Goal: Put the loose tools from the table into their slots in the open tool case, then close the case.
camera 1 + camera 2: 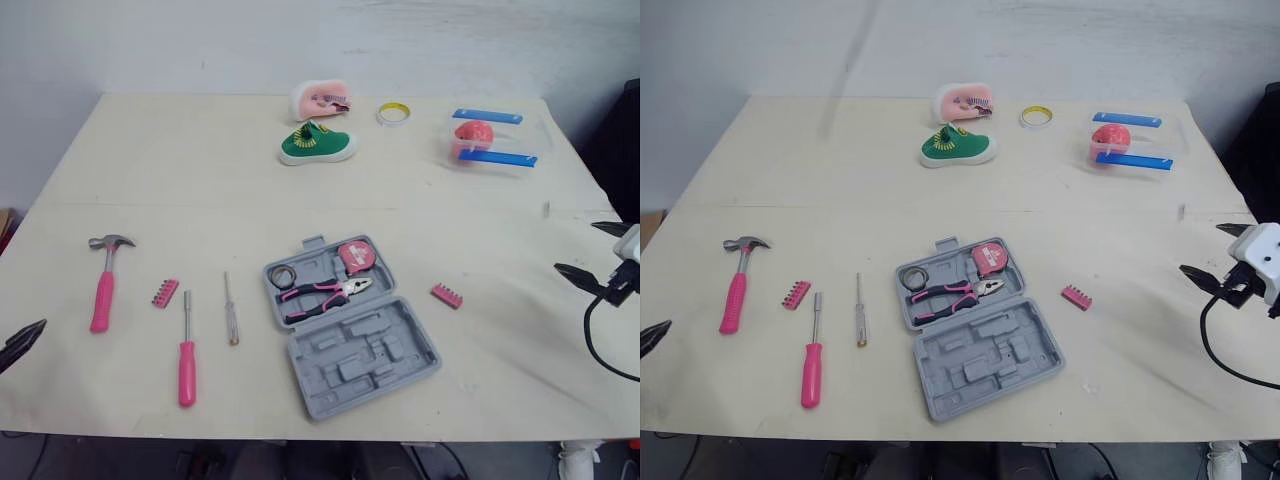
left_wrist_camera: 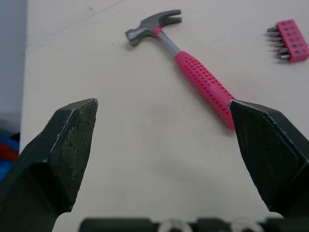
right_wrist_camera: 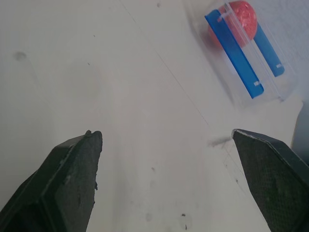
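Hammer (image 2: 200, 84), pink grip, grey claw head: lies flat on the table (image 1: 200, 180), ahead of the left gripper (image 2: 163, 108), butt of the handle nearest it, head farthest. Long axis runs away from the gripper on a slant; a wrist turn looks needed before the fingers can straddle the handle.

Left gripper: fingers spread wide, holding nothing. Left arm is the nearer. The right gripper (image 1: 592, 250) is well apart, beyond the tool case (image 1: 365, 358), likewise wide open and empty.

Further loose items, 4:
- pink-handled screwdriver (image 1: 187, 350) and thin screwdriver (image 1: 230, 310), both past the hammer toward the case, shafts pointing away from the robot
- pink bit holder (image 1: 165, 293), between hammer and screwdrivers
- second bit holder (image 1: 447, 295), between case and right gripper, nearer the right arm

Tool case: grey, open flat. Pliers (image 1: 325, 293) and tape measure (image 1: 355, 255) are already seated in 1 half. Task judged barely begun; hammer the likely first pick.
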Robot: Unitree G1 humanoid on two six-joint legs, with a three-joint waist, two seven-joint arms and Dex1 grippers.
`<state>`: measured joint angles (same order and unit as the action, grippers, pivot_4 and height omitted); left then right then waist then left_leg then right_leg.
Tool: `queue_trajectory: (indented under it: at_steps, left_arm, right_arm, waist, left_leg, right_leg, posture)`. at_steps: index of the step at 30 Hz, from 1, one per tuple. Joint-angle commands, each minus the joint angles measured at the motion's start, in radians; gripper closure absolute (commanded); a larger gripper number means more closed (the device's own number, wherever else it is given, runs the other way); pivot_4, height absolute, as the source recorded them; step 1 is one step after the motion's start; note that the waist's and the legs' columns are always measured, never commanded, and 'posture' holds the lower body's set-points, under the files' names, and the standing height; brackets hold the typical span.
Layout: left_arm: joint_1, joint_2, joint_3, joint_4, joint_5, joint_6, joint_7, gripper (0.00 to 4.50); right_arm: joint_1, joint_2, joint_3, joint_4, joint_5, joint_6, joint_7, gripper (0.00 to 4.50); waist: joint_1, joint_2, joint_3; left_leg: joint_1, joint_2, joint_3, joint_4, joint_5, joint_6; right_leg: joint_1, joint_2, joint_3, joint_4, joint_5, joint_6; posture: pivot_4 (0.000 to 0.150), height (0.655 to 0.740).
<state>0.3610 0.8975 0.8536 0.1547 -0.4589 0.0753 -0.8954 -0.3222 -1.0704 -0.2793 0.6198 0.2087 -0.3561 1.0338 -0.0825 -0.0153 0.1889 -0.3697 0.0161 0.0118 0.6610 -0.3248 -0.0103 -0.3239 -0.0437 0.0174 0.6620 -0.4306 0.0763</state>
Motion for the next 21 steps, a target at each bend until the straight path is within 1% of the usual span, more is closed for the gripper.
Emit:
queue_trajectory:
  at_steps: [1, 3, 6, 9, 11, 12, 13, 15, 18, 20, 21]
  left_arm:
    - [0.004, -0.012, 0.013, -0.115, -0.04, 0.037, -0.01, 0.09]
    - [0.036, -0.041, -0.06, -0.281, -0.059, 0.071, -0.029, 0.09]
    - [0.071, -0.077, -0.153, -0.46, -0.071, 0.129, -0.025, 0.09]
    - [0.054, -0.084, -0.209, -0.534, -0.067, 0.173, -0.008, 0.09]
    - [0.026, -0.098, -0.262, -0.573, -0.061, 0.193, 0.011, 0.09]
    - [0.02, -0.108, -0.315, -0.611, -0.05, 0.202, 0.02, 0.64]
    - [0.015, -0.111, -0.371, -0.647, -0.027, 0.213, 0.031, 0.96]
    - [0.006, -0.127, -0.464, -0.689, 0.019, 0.221, 0.059, 1.86]
    - [-0.024, -0.158, -0.568, -0.734, 0.072, 0.248, 0.123, 3.2]
    - [-0.045, -0.179, -0.624, -0.753, 0.1, 0.264, 0.156, 4.23]
    - [-0.051, -0.184, -0.637, -0.757, 0.107, 0.27, 0.164, 4.5]
  right_arm:
    - [-0.014, 0.014, -0.007, -0.088, 0.046, 0.058, 0.022, 0.0]
    - [-0.042, 0.054, 0.043, -0.214, 0.077, 0.135, 0.053, 0.0]
    - [-0.056, 0.1, 0.101, -0.37, 0.123, 0.245, 0.096, 0.0]
    - [-0.062, 0.125, 0.151, -0.455, 0.13, 0.32, 0.123, 0.0]
    - [-0.074, 0.152, 0.183, -0.48, 0.123, 0.364, 0.117, 0.0]
    - [-0.069, 0.157, 0.207, -0.487, 0.111, 0.369, 0.131, 0.0]
    - [-0.066, 0.16, 0.221, -0.488, 0.103, 0.359, 0.148, 0.25]
    - [-0.051, 0.158, 0.242, -0.491, 0.089, 0.339, 0.175, 0.88]
    - [-0.039, 0.171, 0.249, -0.486, 0.077, 0.315, 0.175, 2.37]
    - [-0.039, 0.181, 0.253, -0.476, 0.063, 0.299, 0.165, 3.51]
    - [-0.04, 0.184, 0.254, -0.473, 0.058, 0.295, 0.165, 4.04]
  waist:
    - [0.001, 0.0, 0.0]
    - [0.003, 0.0, 0.0]
    - [0.001, 0.0, 0.0]
    - [0.007, 0.0, 0.0]
    - [0.014, 0.0, 0.0]
    - [0.02, 0.0, 0.0]
    - [0.023, 0.0, 0.0]
    - [0.033, 0.0, 0.0]
    - [0.039, 0.0, 0.0]
    - [0.041, 0.0, 0.0]
    - [0.042, 0.0, 0.0]
  left_leg:
    - [0.0, 0.0, 0.0, 0.0, 0.0, 0.0]
    - [0.0, 0.0, 0.0, 0.001, 0.0, 0.0]
    - [-0.001, 0.0, 0.0, 0.001, 0.001, -0.003]
    - [-0.002, 0.0, -0.001, 0.001, 0.002, -0.003]
    - [-0.002, 0.0, -0.001, 0.001, 0.002, -0.003]
    - [-0.002, 0.0, -0.001, 0.001, 0.002, -0.003]
    - [-0.002, 0.0, -0.001, 0.002, 0.002, -0.003]
    - [-0.002, 0.0, -0.002, 0.003, 0.001, -0.002]
    - [-0.003, -0.001, -0.002, 0.003, 0.001, -0.002]
    - [-0.003, -0.001, -0.002, 0.003, 0.001, -0.002]
    - [-0.002, -0.001, -0.002, 0.004, 0.001, -0.002]
  right_leg:
    - [0.0, 0.0, 0.0, 0.0, 0.0, 0.0]
    - [0.001, 0.0, 0.0, -0.001, 0.0, 0.0]
    - [0.001, 0.0, 0.0, -0.001, 0.0, 0.0]
    - [0.0, 0.001, 0.0, -0.001, 0.0, 0.0]
    - [0.0, 0.001, 0.0, -0.001, 0.0, 0.0]
    - [0.001, 0.001, 0.0, -0.002, 0.0, 0.0]
    - [0.001, 0.001, 0.0, -0.002, 0.0, 0.0]
    - [0.002, 0.0, 0.0, -0.003, 0.0, 0.0]
    - [0.002, 0.0, 0.0, -0.003, 0.0, 0.001]
    - [0.002, 0.0, 0.0, -0.003, 0.0, 0.001]
    - [0.002, 0.001, 0.0, -0.003, 0.0, 0.001]
  posture:
    - [0.15, 0.74]
    - [0.15, 0.74]
    - [0.15, 0.74]
    - [0.15, 0.74]
    - [0.15, 0.74]
    - [0.15, 0.74]
    - [0.15, 0.74]
    - [0.15, 0.74]
    - [0.15, 0.74]
    - [0.15, 0.74]
    - [0.15, 0.74]
